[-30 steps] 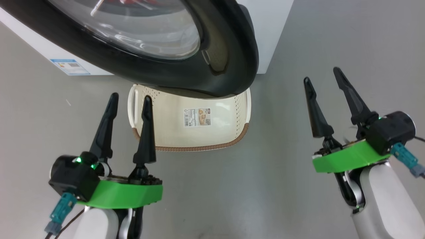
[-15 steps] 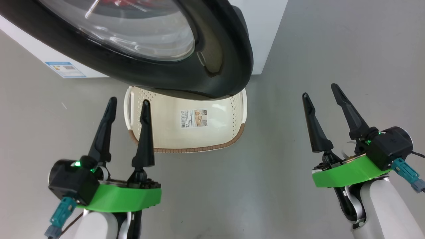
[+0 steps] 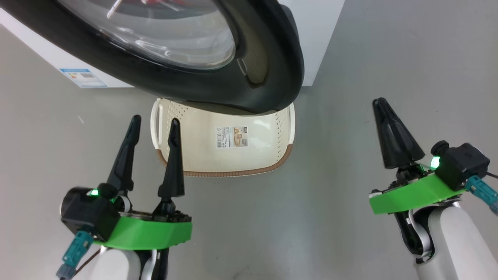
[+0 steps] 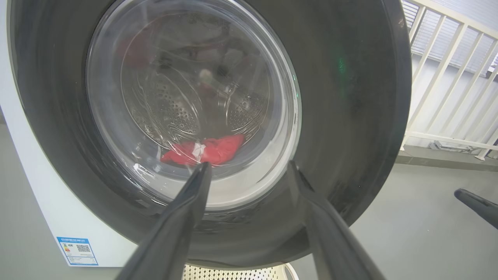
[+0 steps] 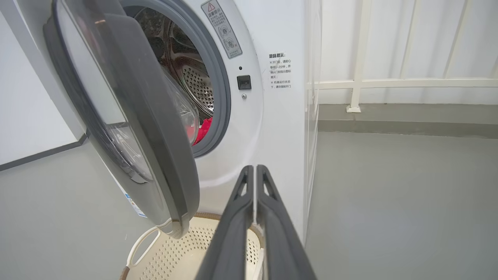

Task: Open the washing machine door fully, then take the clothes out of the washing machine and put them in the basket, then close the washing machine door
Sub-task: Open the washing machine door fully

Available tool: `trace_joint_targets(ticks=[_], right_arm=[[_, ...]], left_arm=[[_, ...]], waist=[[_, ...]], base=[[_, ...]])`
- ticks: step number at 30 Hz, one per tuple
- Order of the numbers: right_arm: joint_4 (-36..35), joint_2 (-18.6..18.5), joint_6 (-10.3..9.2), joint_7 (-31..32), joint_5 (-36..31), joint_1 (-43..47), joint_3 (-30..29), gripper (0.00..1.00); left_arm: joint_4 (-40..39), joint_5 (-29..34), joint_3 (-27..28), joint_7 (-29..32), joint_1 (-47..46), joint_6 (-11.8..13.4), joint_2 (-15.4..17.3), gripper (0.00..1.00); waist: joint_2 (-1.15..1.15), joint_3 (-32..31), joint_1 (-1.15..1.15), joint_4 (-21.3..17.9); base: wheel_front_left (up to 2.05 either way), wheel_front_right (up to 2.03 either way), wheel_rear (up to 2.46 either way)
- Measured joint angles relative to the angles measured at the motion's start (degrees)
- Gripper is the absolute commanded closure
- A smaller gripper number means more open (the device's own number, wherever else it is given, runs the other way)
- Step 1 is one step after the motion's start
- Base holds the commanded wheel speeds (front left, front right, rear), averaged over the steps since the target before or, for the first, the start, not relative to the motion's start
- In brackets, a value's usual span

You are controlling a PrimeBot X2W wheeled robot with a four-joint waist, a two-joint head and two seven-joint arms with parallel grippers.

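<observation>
The washing machine door (image 3: pixel 268 58), a glossy black ring with a clear glass bowl, stands partly open and hangs over the far part of the basket (image 3: pixel 233 174). The cream basket sits on the floor in front of the white washing machine (image 5: pixel 272 124). Red clothes (image 4: pixel 212 149) lie low in the steel drum, seen through the glass and past the door's edge (image 5: pixel 204 130). My left gripper (image 3: pixel 155 121) is open and empty, at the basket's left side, pointing at the door glass (image 4: pixel 249 165). To the right of the door my right gripper (image 3: pixel 379 102) is shut on nothing (image 5: pixel 255 168).
Grey floor (image 3: pixel 350 217) spreads to the right of the basket and the machine. A white railing (image 5: pixel 389 83) and a low kerb run behind the machine's right side. A blue label (image 3: pixel 82 77) marks the machine's lower front.
The right gripper's fingers have come together from wide apart. The head view shifted a little and back. The left gripper, the door and the basket stay as they were.
</observation>
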Motion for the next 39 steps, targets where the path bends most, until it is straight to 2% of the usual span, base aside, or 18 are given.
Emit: trace_joint_targets(ticks=[3, 6, 9, 10, 15, 22, 27, 31, 39], right_arm=[[0.1, 0.0, 0.0, 1.0, 1.6, -1.1, 0.1, 1.0], [0.3, 0.0, 0.0, 2.4, 7.4, -3.4, 0.0, 1.0], [1.2, 0.0, 0.0, 4.0, 15.6, -5.4, -0.4, 1.0], [2.4, -0.1, 0.0, 5.6, 22.3, -6.8, -0.8, 1.0], [5.3, -0.1, 0.0, 11.4, 37.1, -11.2, -0.7, 1.0], [10.2, -0.1, -0.01, 23.6, 53.9, -19.5, -1.6, 1.0], [15.1, -0.3, -0.01, 31.7, 62.6, -25.5, -2.8, 1.0], [18.7, -0.3, -0.01, 35.7, 68.0, -29.4, -2.7, 1.0], [21.6, -0.4, -0.01, 38.7, 71.8, -33.5, 0.4, 1.0]], left_arm=[[0.1, 0.0, -0.1, 0.0, 0.0, 0.0, 0.0, 0.0], [0.3, 0.0, -0.1, 0.0, 0.0, 0.0, 0.0, 0.0], [0.5, 0.0, -0.1, 0.0, 0.0, 0.0, 0.0, 0.0], [0.7, 0.0, -0.2, 0.0, 0.0, 0.0, 0.0, 0.0], [0.9, 0.0, -0.5, 0.0, -0.1, 0.0, 0.0, 0.0], [1.0, 0.0, -0.5, 0.0, -0.1, -0.1, 0.0, 0.0], [1.0, 0.0, -0.6, 0.0, -0.2, -0.1, 0.0, 0.0], [1.2, 0.0, -0.8, 0.0, -0.3, -0.1, 0.0, 0.0], [1.2, 0.0, -0.9, 0.0, -0.4, -0.1, 0.0, 0.0]], waist=[[0.0, 0.1, 0.0, 0.3], [0.0, 0.2, 0.0, 0.7], [0.0, 0.2, 0.0, 1.1], [0.0, 0.2, 0.0, 1.4], [0.0, 0.5, 0.0, 2.1], [0.0, 1.1, 0.0, 2.7], [0.0, 1.4, 0.0, 3.3], [0.0, 1.9, 0.0, 3.7], [0.0, 2.7, 0.0, 4.2]], base=[[0.0, 0.0, 0.0], [0.0, 0.0, 0.0], [0.0, 0.0, 0.0], [0.0, 0.0, 0.0], [0.0, 0.0, 0.0], [0.0, 0.0, 0.0], [0.0, 0.0, 0.0], [0.0, 0.0, 0.0], [0.0, 0.0, 0.0]])
